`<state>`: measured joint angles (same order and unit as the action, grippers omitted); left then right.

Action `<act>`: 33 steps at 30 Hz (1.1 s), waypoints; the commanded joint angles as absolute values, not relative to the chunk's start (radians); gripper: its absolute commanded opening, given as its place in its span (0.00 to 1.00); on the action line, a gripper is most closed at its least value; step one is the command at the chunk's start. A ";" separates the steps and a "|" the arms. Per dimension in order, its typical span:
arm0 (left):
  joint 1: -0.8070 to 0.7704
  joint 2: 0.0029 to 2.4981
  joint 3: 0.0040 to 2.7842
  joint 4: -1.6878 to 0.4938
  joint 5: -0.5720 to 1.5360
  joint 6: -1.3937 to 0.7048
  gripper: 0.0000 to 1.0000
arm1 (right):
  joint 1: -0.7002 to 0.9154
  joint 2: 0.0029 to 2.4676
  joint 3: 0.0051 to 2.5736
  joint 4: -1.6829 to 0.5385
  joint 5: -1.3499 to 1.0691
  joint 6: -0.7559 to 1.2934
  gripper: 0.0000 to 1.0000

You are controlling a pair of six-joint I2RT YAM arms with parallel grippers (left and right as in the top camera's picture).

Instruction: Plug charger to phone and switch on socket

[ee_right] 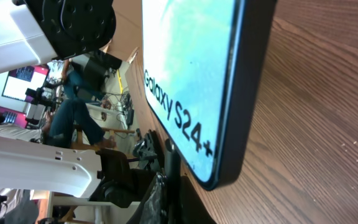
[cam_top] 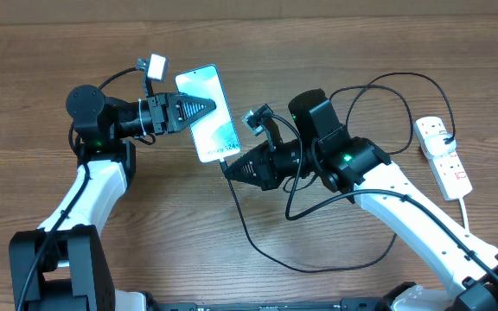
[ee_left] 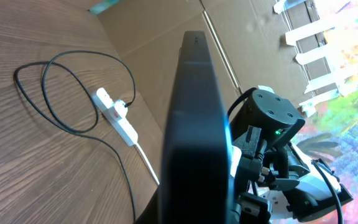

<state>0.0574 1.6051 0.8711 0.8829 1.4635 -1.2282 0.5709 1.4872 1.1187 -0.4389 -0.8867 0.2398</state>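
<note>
The phone [cam_top: 207,114] is held off the table, screen up, with my left gripper [cam_top: 206,107] shut on its left edge. In the left wrist view it shows edge-on as a dark slab [ee_left: 194,124]. My right gripper [cam_top: 229,165] is shut on the small black plug tip of the charger [ee_right: 172,167], which meets the phone's lower edge [ee_right: 229,124] near the "Galaxy S24+" text. I cannot tell whether the tip is fully seated. The charger's thin black cable [cam_top: 266,252] trails in loops over the table. The socket [cam_top: 443,155], a white strip with red switches, lies far right, beyond both grippers.
A black plug [cam_top: 450,138] sits in the strip, and the strip's white cord [cam_top: 466,206] runs toward the front edge. Black cable loops [ee_left: 73,93] lie next to the strip [ee_left: 117,115]. Cardboard panels [ee_left: 166,25] stand behind the wooden table.
</note>
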 commanded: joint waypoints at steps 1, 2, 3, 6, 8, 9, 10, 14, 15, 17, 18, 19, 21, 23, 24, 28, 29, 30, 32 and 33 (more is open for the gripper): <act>0.059 1.599 0.887 0.887 1.518 -1.211 0.04 | 0.569 1.466 1.125 -0.405 -0.890 0.239 0.04; 0.059 1.599 0.887 0.887 1.520 -1.211 0.04 | 0.568 1.466 1.125 -0.405 -0.879 0.239 0.04; 0.059 1.599 0.887 0.887 1.520 -1.211 0.04 | 0.567 1.466 1.125 -0.405 -0.863 0.239 0.04; 0.057 1.599 0.887 0.887 1.519 -1.211 0.04 | 0.567 1.468 1.125 -0.399 -0.820 0.239 0.04; 0.054 1.599 0.887 0.887 1.515 -1.212 0.04 | 0.567 1.470 1.125 -0.380 -0.819 0.239 0.04; 0.052 1.599 0.887 0.887 1.511 -1.212 0.04 | 0.568 1.471 1.125 -0.369 -0.819 0.239 0.04; 0.049 1.599 0.887 0.887 1.508 -1.212 0.04 | 0.568 1.472 1.125 -0.358 -0.818 0.239 0.04; 0.035 1.599 0.887 0.887 1.501 -1.212 0.04 | 0.568 1.472 1.125 -0.344 -0.794 0.239 0.04; 0.032 1.599 0.887 0.887 1.501 -1.212 0.04 | 0.568 1.472 1.125 -0.345 -0.792 0.239 0.04; 0.030 1.599 0.887 0.887 1.503 -1.211 0.04 | 0.564 1.472 1.125 -0.344 -0.793 0.239 0.04; 0.030 1.599 0.887 0.887 1.504 -1.211 0.04 | 0.560 1.472 1.125 -0.344 -0.793 0.239 0.04; 0.030 1.599 0.887 0.887 1.508 -1.211 0.04 | 0.557 1.472 1.125 -0.344 -0.793 0.238 0.04; 0.030 1.599 0.887 0.888 1.518 -1.208 0.04 | 0.546 1.472 1.125 -0.345 -0.794 0.236 0.04; 0.030 1.599 0.887 0.888 1.527 -1.207 0.04 | 0.535 1.472 1.125 -0.345 -0.794 0.235 0.04; 0.030 1.599 0.887 0.888 1.530 -1.207 0.04 | 0.527 1.472 1.125 -0.345 -0.794 0.235 0.04; 0.030 1.599 0.887 0.894 1.535 -1.207 0.04 | 0.506 1.472 1.125 -0.344 -0.798 0.235 0.04; 0.030 1.599 0.887 0.896 1.535 -1.207 0.04 | 0.502 1.472 1.125 -0.341 -0.806 0.235 0.04; 0.030 1.599 0.887 0.897 1.535 -1.207 0.04 | 0.500 1.472 1.125 -0.337 -0.813 0.235 0.04; 0.030 1.599 0.887 0.900 1.535 -1.206 0.04 | 0.500 1.472 1.125 -0.324 -0.828 0.236 0.04; 0.030 1.599 0.887 0.906 1.535 -1.206 0.04 | 0.500 1.472 1.125 -0.313 -0.841 0.236 0.04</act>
